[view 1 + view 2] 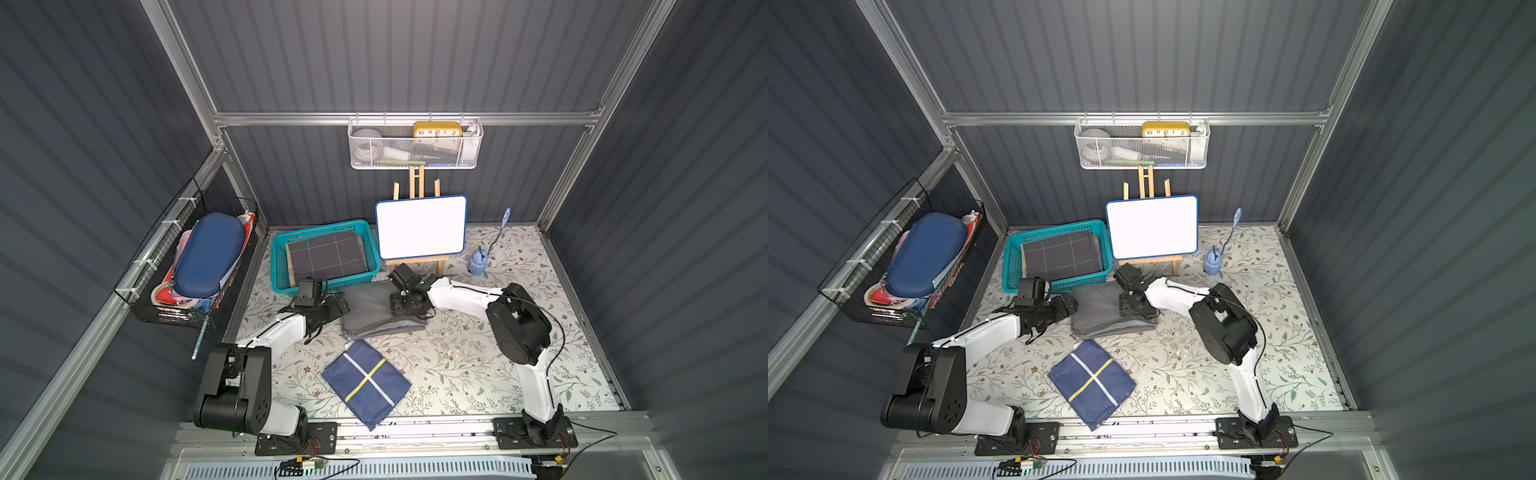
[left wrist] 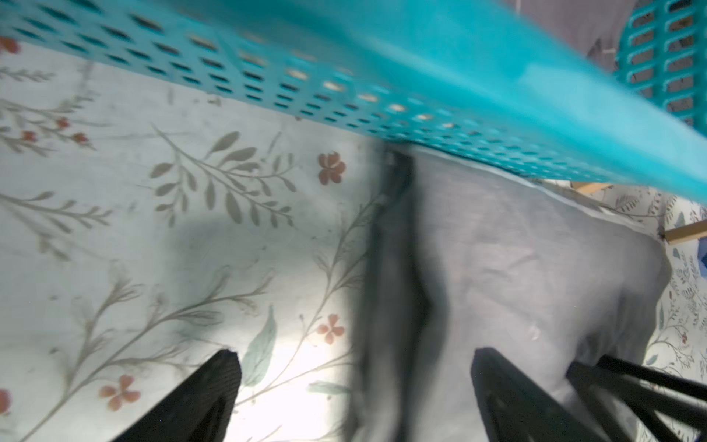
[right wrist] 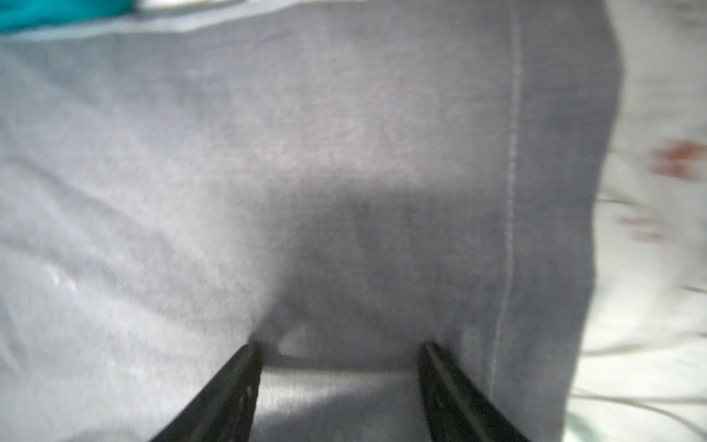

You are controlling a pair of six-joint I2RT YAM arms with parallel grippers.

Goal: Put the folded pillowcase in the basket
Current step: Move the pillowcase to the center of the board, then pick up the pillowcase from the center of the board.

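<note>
not done yet: the grey folded pillowcase (image 1: 374, 311) lies mid-frame, just below the teal basket (image 1: 279, 266), which holds a dark checked cloth (image 1: 324, 257); left gripper (image 2: 354, 352) gapes wide at its edge; right gripper (image 3: 340, 344), tips parted, rests on top, clamping nothing; grasp, lift and drop remain; only legible writing: clock (image 1: 437, 129) numerals 10, 11, 12, 1, 2

Both top views are sharp and lit from above: the table (image 1: 478, 365) is bright, with paler glare near its front edge, and the walls (image 1: 83, 124) are dim. The posts (image 1: 183, 62) lean outward at the edges. The left wrist view is smeared; the basket (image 2: 459, 76) rim is out of focus. The right wrist view is soft throughout; a shadow, perhaps the arm's, darkens the grey pillowcase (image 3: 344, 134) ahead of the right gripper (image 3: 340, 346).
</note>
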